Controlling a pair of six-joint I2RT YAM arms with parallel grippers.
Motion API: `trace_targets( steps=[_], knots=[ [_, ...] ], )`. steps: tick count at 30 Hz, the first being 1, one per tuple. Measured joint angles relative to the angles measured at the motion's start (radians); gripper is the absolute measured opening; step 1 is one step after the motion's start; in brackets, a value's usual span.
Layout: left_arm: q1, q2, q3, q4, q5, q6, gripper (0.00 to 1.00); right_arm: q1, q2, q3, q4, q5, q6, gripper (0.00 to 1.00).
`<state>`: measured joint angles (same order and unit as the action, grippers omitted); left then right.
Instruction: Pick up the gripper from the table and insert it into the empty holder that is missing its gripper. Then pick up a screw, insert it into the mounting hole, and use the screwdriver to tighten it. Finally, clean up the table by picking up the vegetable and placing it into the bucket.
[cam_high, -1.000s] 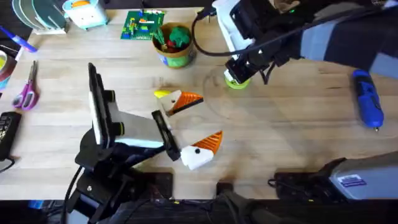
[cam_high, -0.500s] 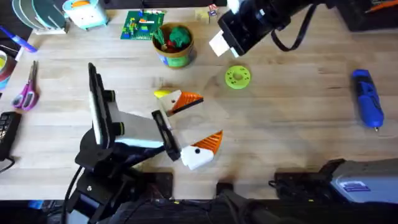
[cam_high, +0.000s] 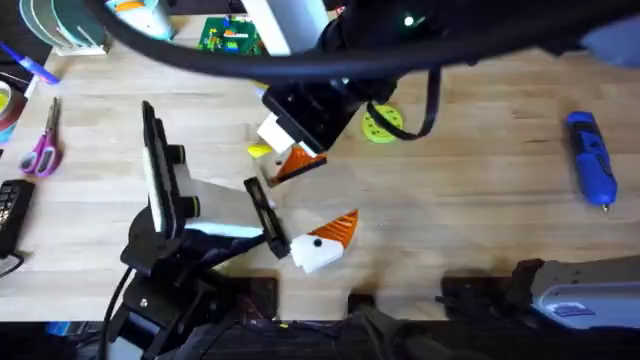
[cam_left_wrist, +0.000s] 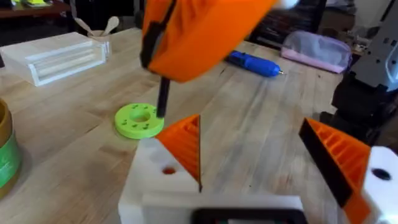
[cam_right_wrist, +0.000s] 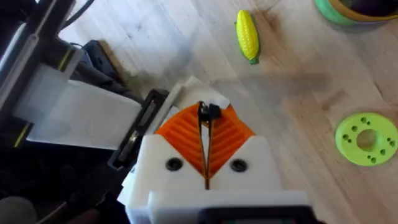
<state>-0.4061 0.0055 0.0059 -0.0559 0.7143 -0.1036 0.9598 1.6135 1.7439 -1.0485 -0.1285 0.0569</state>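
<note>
My left gripper (cam_high: 318, 195) rests open on the table, its two white holders tipped with orange. An orange gripper wedge (cam_left_wrist: 185, 142) sits in the far holder (cam_left_wrist: 155, 180), which has a small mounting hole on its top. My right gripper (cam_right_wrist: 206, 121) hangs just above that holder, shut on a small black screw (cam_right_wrist: 209, 112). The yellow vegetable (cam_right_wrist: 247, 34) lies on the wood just beyond them. At the far right lies the blue screwdriver (cam_high: 590, 158). The bucket (cam_left_wrist: 6, 155) shows at an edge of the left wrist view.
A lime-green disc (cam_high: 382, 122) lies right of the grippers. Purple scissors (cam_high: 42, 145) sit at the left edge and a green board (cam_high: 230, 38) at the back. A clear plastic box (cam_left_wrist: 62, 56) stands beyond the disc. The right arm spans the back of the table.
The right arm swung in from the back right, passed the green disc, and now hovers over the left gripper's far finger. The left arm has not moved.
</note>
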Motion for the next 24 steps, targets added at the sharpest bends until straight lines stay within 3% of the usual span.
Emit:
trace_targets(
  steps=[24],
  knots=[
    [0.0, 0.0, 0.0, 0.0, 0.0, -0.005, 0.993, 0.022, 0.086, 0.0, 0.0, -0.003, 0.03, 0.006]
  ],
)
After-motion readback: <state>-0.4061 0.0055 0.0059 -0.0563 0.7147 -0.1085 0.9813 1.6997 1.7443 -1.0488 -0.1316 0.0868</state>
